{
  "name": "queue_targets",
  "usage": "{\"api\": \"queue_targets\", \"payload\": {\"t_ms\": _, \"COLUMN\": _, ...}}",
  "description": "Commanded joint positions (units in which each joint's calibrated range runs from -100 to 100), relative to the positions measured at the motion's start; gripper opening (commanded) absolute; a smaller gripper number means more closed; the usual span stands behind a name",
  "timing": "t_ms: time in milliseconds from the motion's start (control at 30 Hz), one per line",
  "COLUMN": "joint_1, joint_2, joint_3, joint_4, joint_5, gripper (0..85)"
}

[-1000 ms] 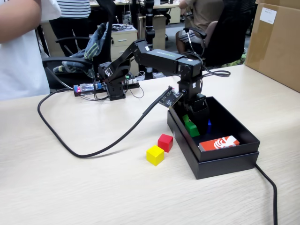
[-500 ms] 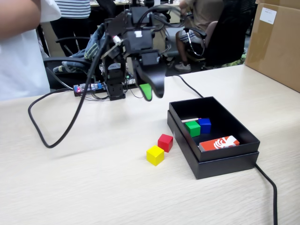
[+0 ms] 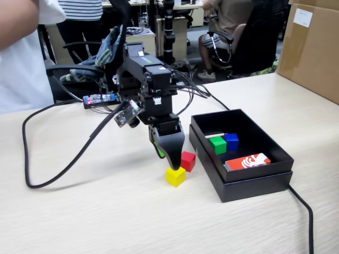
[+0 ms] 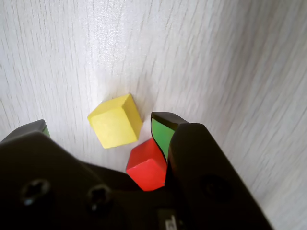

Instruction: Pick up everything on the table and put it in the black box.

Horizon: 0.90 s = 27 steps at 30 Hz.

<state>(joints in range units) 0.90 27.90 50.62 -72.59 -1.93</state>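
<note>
On the pale wood table [image 3: 79,211] a yellow cube [image 3: 175,176] and a red cube [image 3: 187,161] lie side by side, just left of the black box [image 3: 249,185]. A green cube [image 3: 217,144] and a blue cube [image 3: 231,141] rest inside the box. My gripper [image 3: 168,161] hangs open directly over the yellow cube, tips close to the table. In the wrist view the yellow cube [image 4: 115,120] sits between the spread fingers of the gripper [image 4: 101,122], and the red cube [image 4: 146,165] lies against the right green-padded finger [image 4: 160,132]. Nothing is held.
A red-and-white card [image 3: 248,161] and a thin white stick [image 3: 214,135] also lie in the box. A thick black cable [image 3: 58,177] loops across the table at left. A brown carton [image 3: 312,47] stands at the back right; people sit behind the table.
The arm left the box, where the green cube now lies loose, swung up and left, then came down over the yellow cube with its jaws apart.
</note>
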Motion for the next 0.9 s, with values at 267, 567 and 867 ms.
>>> {"api": "queue_targets", "payload": {"t_ms": 267, "joint_1": 0.9, "joint_2": 8.5, "joint_3": 8.0, "joint_4": 0.2, "joint_5": -0.1, "gripper": 32.2}}
{"api": "queue_targets", "payload": {"t_ms": 567, "joint_1": 1.2, "joint_2": -7.3, "joint_3": 5.0, "joint_4": -1.1, "joint_5": 1.3, "gripper": 12.8}}
{"api": "queue_targets", "payload": {"t_ms": 867, "joint_1": 9.2, "joint_2": -31.5, "joint_3": 2.7, "joint_4": -1.5, "joint_5": 2.2, "gripper": 12.9}}
